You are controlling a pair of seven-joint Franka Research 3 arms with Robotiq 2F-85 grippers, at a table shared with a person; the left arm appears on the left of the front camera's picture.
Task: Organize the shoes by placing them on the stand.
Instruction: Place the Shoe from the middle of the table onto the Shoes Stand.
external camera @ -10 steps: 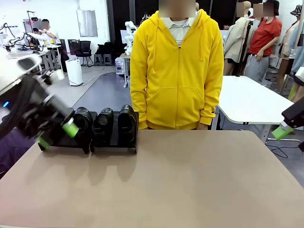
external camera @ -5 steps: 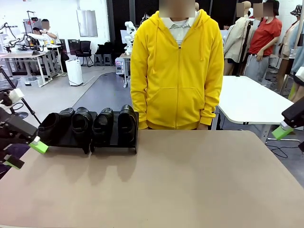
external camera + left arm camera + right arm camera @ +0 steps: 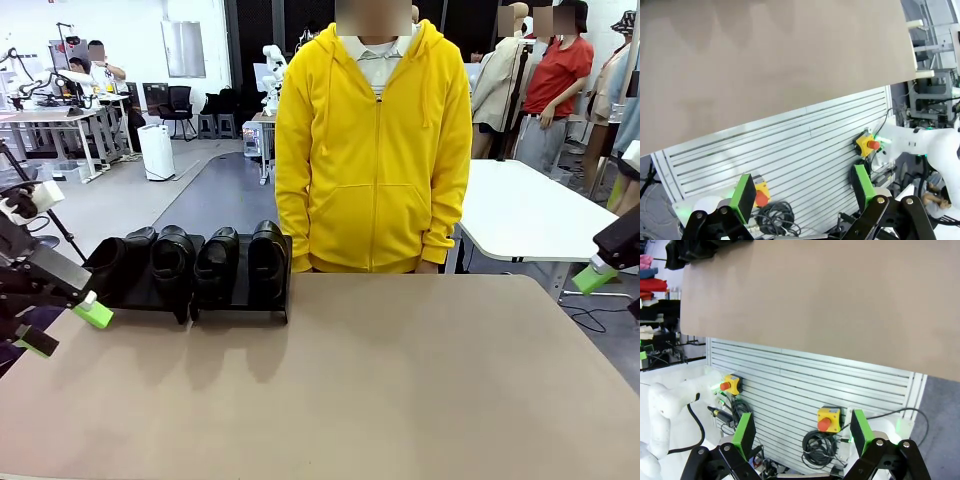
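A tan table (image 3: 400, 380) carries four glossy black leather loafers (image 3: 190, 262) lined up on a low black stand (image 3: 240, 305) at its far left. Both grippers, left (image 3: 65, 325) and right (image 3: 802, 435), are spread wide, holding nothing.

Grey floor (image 3: 190, 190); white side table (image 3: 520, 210) at right; workbench (image 3: 60, 115), black chair (image 3: 180, 105) at far left.

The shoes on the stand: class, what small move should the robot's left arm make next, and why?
Probably pull the left gripper further off the table's edge. All four shoes already sit in a row on the stand, and both the left and the right gripper are open and empty.
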